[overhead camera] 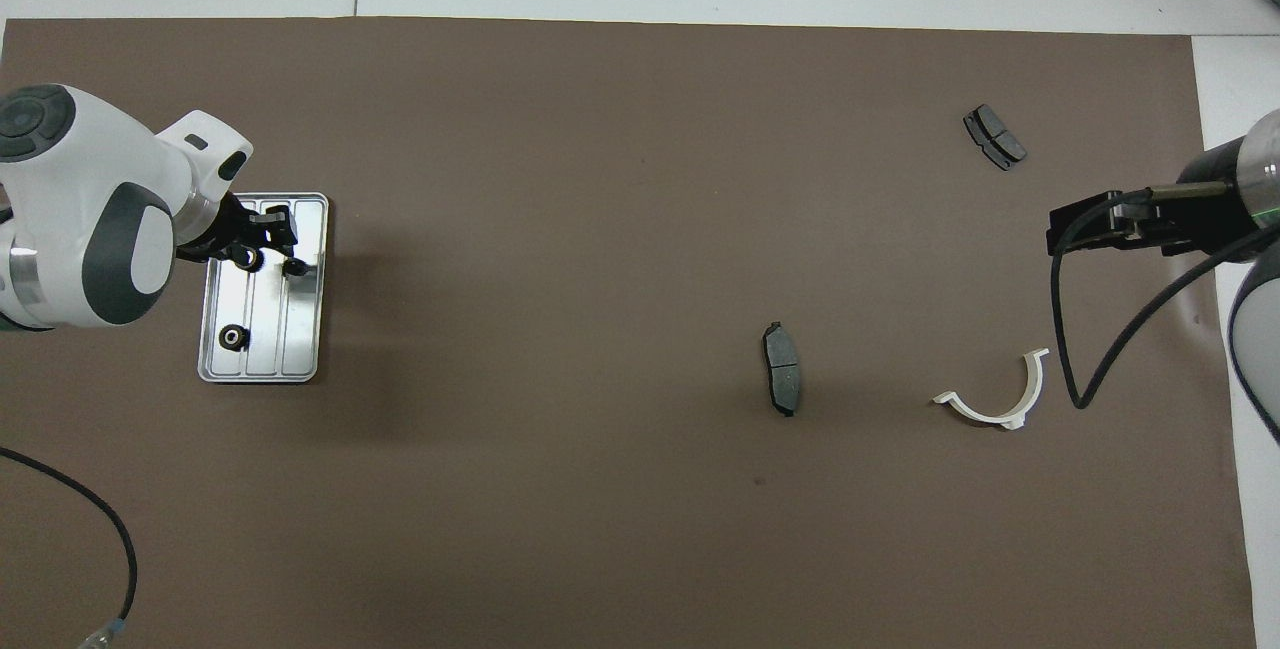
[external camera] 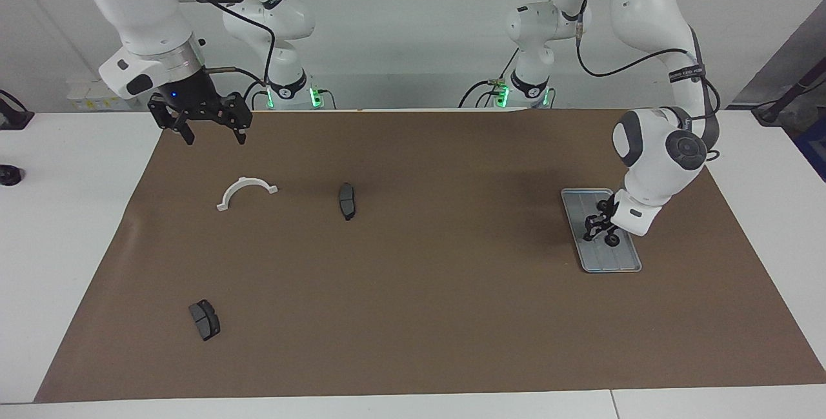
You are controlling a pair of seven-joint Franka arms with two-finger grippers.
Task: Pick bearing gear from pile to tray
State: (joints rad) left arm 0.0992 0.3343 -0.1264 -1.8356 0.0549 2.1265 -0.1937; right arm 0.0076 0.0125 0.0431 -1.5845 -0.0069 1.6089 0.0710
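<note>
The left arm bends steeply down, its left hand (external camera: pixel 600 222) low over the tray (external camera: pixel 629 264) at that arm's end of the table (external camera: pixel 64 245). One gear (external camera: pixel 613 239) sits at its fingertips and another gear (external camera: pixel 603 204) lies on the tray nearer the robots; I cannot tell whether the fingers grip. The right arm waits, its right hand (external camera: pixel 213 132) raised, wide and empty, over the mat's edge near the bracket (external camera: pixel 245 192).
</note>
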